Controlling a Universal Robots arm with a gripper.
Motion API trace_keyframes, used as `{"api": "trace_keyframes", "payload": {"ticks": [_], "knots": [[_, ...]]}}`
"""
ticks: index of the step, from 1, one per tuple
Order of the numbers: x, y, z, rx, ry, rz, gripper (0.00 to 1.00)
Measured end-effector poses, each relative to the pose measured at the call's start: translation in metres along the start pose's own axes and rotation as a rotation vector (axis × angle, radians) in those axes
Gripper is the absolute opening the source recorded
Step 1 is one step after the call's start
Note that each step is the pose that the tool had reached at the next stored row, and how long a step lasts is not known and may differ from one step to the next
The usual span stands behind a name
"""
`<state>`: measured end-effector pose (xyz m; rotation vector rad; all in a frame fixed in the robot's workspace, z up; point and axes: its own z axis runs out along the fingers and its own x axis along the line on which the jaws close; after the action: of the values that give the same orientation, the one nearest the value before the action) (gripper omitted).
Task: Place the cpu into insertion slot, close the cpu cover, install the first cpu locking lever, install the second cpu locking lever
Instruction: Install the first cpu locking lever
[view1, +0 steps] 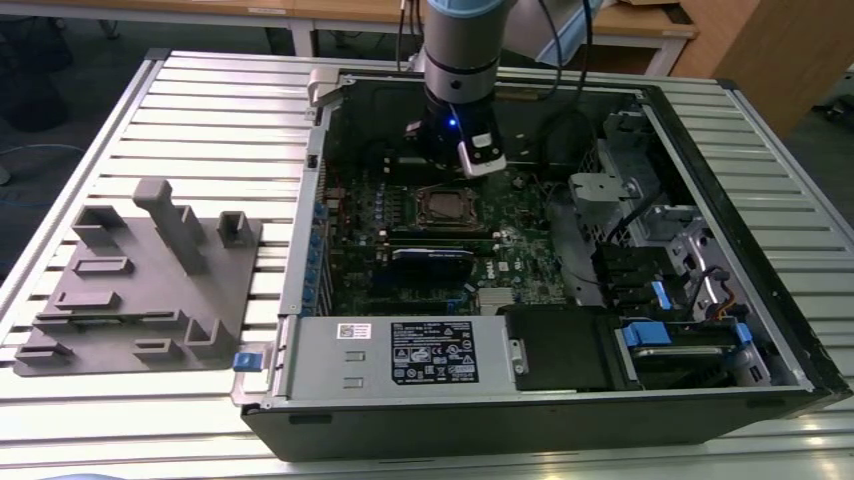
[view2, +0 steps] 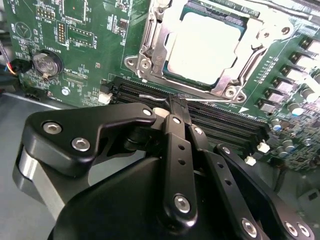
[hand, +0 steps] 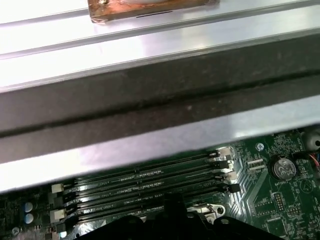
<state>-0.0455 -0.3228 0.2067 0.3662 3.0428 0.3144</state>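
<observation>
The cpu (view2: 207, 45), a square chip with a pale metal top, lies flat in the insertion slot on the green board. In the exterior view it is the small square (view1: 441, 206) just below the arm. The cpu cover (view2: 150, 47), a silvery frame, lies closed around it. A thin wire locking lever (view2: 149, 96) runs along the socket's near edge. My gripper (view2: 177, 101) is shut, its black fingertips right at that lever; whether they pinch it I cannot tell. In the exterior view the gripper (view1: 451, 172) hangs just behind the socket.
Black memory slots (view2: 225, 122) lie between the gripper and the socket, and show too in the first wrist view (hand: 150, 182). A coin battery (view2: 45, 62) sits nearby. The case wall (hand: 150, 95) rises close behind. A power supply (view1: 400, 350), drive bays (view1: 667, 300) and a grey fixture (view1: 147, 280) surround the board.
</observation>
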Motion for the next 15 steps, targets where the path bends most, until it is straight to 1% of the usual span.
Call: {"api": "trace_keyframes", "payload": {"ticks": [3,8,13,15], "knots": [[0.0003,0.0014,0.0003,0.0030,-0.0047,0.019,0.11],[0.0012,0.0049,0.0011,0.0061,-0.0097,0.039,0.11],[0.0014,0.0059,0.0014,0.0072,-0.0112,0.044,0.11],[0.0014,0.0059,0.0015,0.0096,-0.0118,0.044,0.11]]}}
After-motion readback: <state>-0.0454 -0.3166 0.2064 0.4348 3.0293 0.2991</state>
